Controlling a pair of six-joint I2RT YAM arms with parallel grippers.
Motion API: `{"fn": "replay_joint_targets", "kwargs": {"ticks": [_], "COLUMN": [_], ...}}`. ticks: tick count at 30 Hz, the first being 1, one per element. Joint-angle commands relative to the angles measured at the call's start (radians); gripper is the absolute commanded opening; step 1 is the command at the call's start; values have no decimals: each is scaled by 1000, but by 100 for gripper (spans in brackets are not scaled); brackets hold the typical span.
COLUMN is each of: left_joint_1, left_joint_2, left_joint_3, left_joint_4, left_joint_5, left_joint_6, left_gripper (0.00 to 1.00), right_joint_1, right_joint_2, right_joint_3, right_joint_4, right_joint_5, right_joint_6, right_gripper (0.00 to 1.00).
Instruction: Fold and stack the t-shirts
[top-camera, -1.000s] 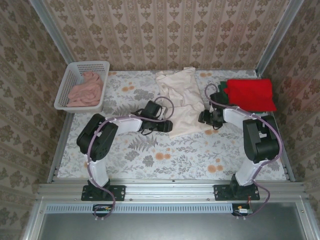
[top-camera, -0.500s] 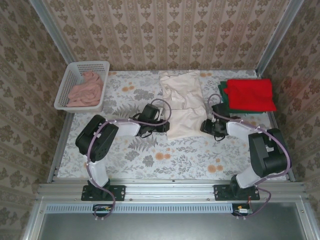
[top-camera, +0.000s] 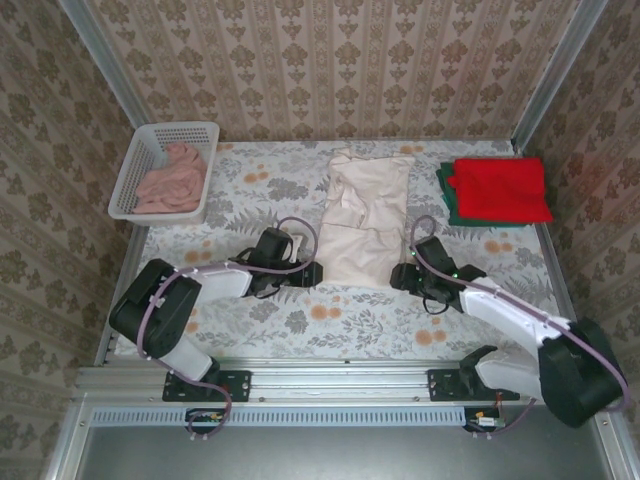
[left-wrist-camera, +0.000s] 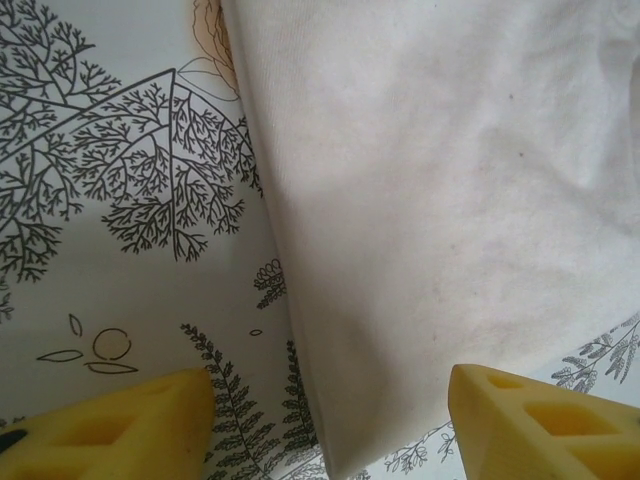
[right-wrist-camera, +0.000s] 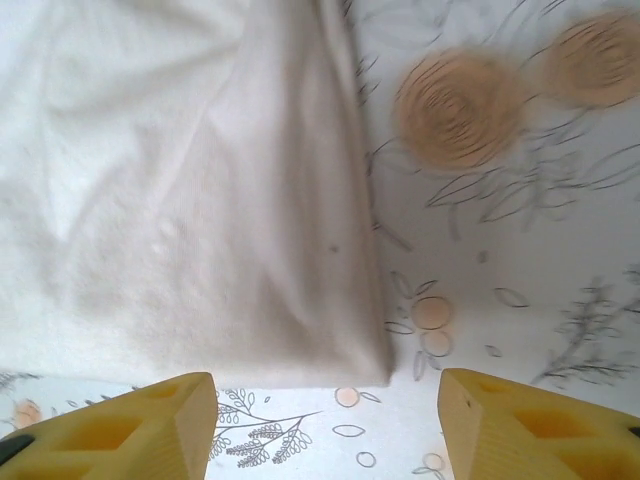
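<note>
Left hand (top-camera: 306, 272) and right hand (top-camera: 398, 278) sit wide open at a cream-white t-shirt (top-camera: 365, 215)
Yellow fingers (left-wrist-camera: 110, 430) spread and gripping nothing, they flank the folded shirt's near corners at centre frame on the floral tabletop (top-camera: 330, 320). At upper right, a red t-shirt (top-camera: 498, 188) lies folded atop a dark green t-shirt (top-camera: 445, 200).

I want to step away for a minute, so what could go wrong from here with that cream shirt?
The left gripper and right gripper are open at the near corners of the cream shirt; closing there may pinch only one layer, or the floral table cover. The shirt's far half is rumpled, so a fold now would likely come out crooked.
</note>
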Motion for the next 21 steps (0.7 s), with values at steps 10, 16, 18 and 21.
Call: {"fn": "replay_joint_targets", "kwargs": {"ticks": [10,16,18,21], "left_joint_1": [-129,-146,-148,-152], "left_joint_2": [112,135,128,99], "left_joint_3": [18,5,8,8], "left_joint_4": [34,29,17,16], "left_joint_5": [13,-14,-22,-20], "left_joint_6": [-66,-87,-90,-97], "left_gripper": [59,48,41,34], "right_joint_1": [1,24,41,68], "right_joint_2": [187,238,244,255], "right_joint_3": [-66,-50,-41,-18], "right_joint_4": [245,241,243,231], "right_joint_5": [-139,-93,-89,-73], "right_joint_6": [85,90,94,98], "right_gripper": [61,57,55,53]}}
